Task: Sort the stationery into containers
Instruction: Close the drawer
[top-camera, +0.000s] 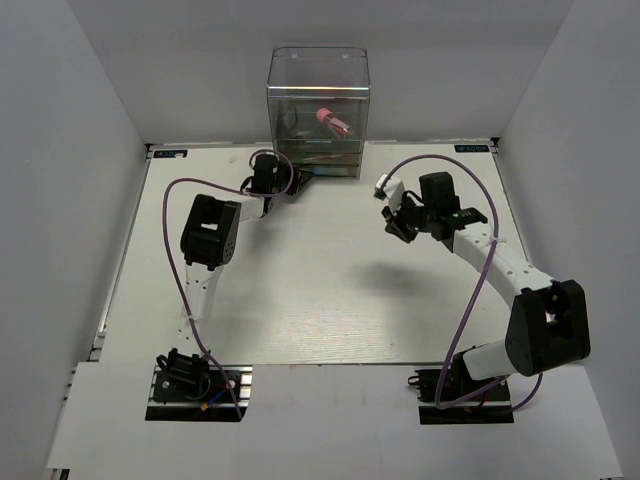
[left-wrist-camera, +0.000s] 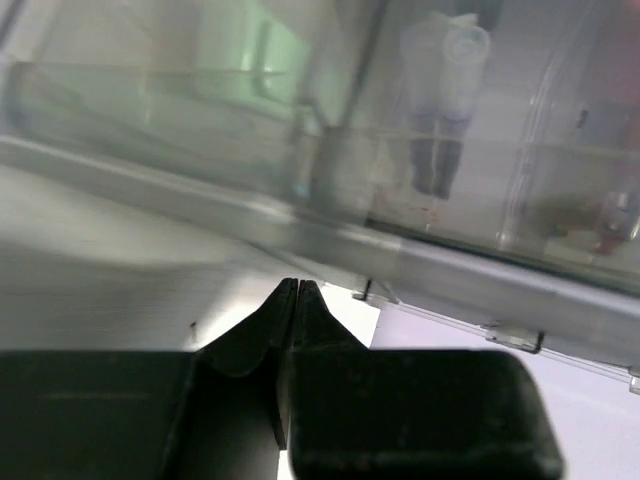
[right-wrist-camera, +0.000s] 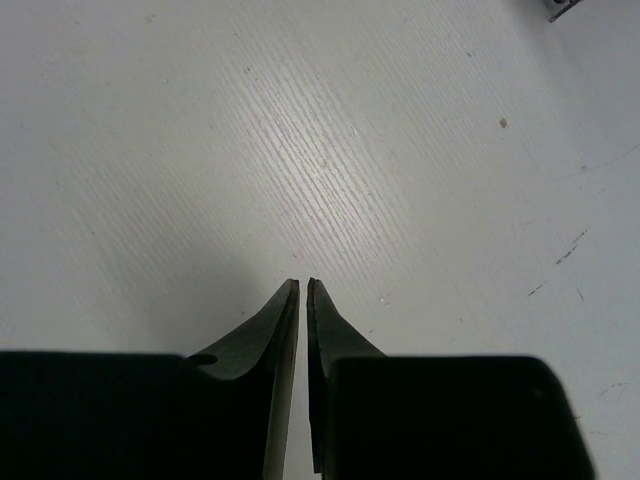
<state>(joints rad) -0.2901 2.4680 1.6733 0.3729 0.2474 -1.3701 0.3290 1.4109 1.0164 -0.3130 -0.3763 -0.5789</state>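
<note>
The stubby pink-red tube (top-camera: 332, 121) lies inside the tall clear box (top-camera: 318, 70) at the far edge of the table (top-camera: 300, 290), with the left gripper (left-wrist-camera: 297, 286) pinched together on nothing just before the box's base and the right gripper (right-wrist-camera: 303, 285) likewise closed and empty above the table.

White table (top-camera: 330, 300) between plain pale grey walls (top-camera: 60, 150), evenly lit

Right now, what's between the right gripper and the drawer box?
Nothing. The top external view shows only bare white table between the right gripper and the drawer box. The right wrist view shows bare tabletop too.
</note>
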